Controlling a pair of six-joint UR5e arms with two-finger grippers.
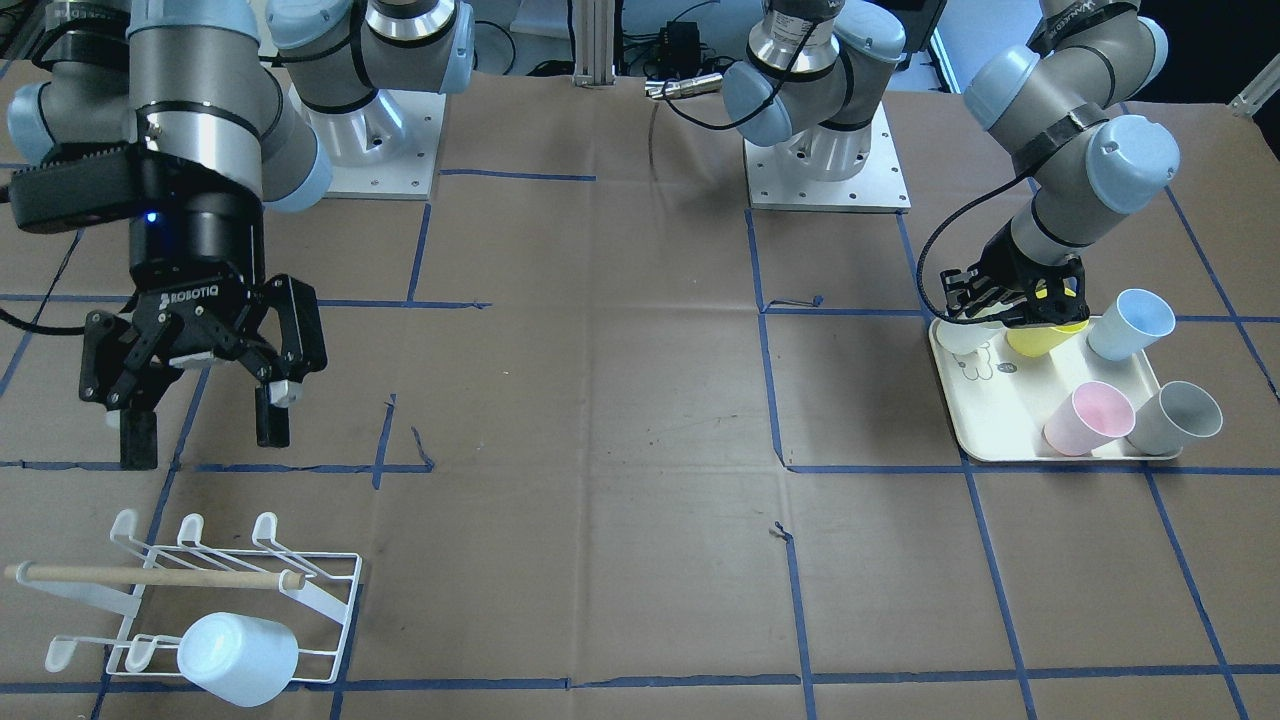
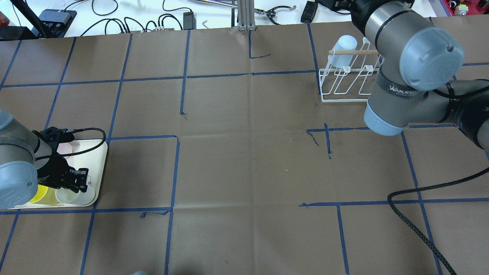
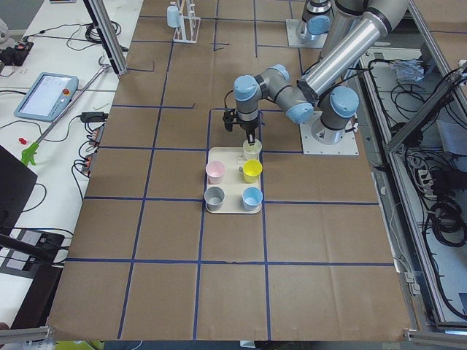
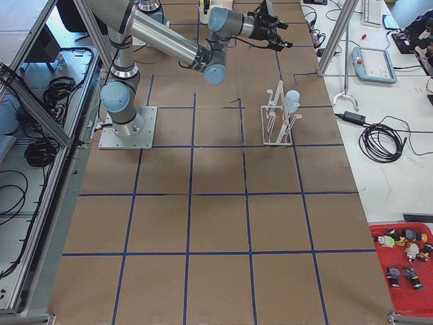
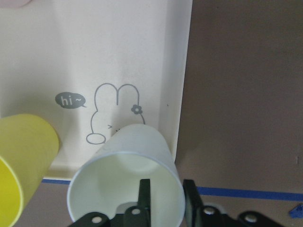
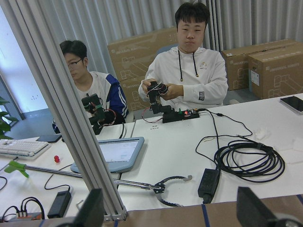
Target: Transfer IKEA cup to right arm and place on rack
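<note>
The left claw (image 5: 167,187) is hanging low over the cream tray (image 1: 1005,425), right at the white cup (image 5: 124,163). One of its fingers (image 5: 145,196) is reaching inside the mouth of the cup and the other one is standing just outside the wall. The two are straddling the rim with only a narrow gap between them. I cannot tell if they are already pressing on the wall.

The white cup is standing with its mouth upward in the tray corner nearest to the robot's base and to the middle of the table (image 1: 620,400). It is just beside a small animal drawing (image 5: 113,113). A yellow cup (image 1: 1042,342) is standing just beside it, and a sky-blue cup (image 1: 1130,325), a pink cup (image 1: 1088,418) and a grey cup (image 1: 1175,418) are filling the rest of the tray.

The right arm (image 1: 195,100) is holding the right claw (image 1: 205,435) above the table, well apart from the tray. Its fingers are spread wide and are gripping nothing. The rack (image 1: 330,600) is standing near it, and a wooden dowel (image 1: 150,576) is lying across it. A pale blue cup (image 1: 238,657) is sitting on a prong of the row farther from the robot.
</note>
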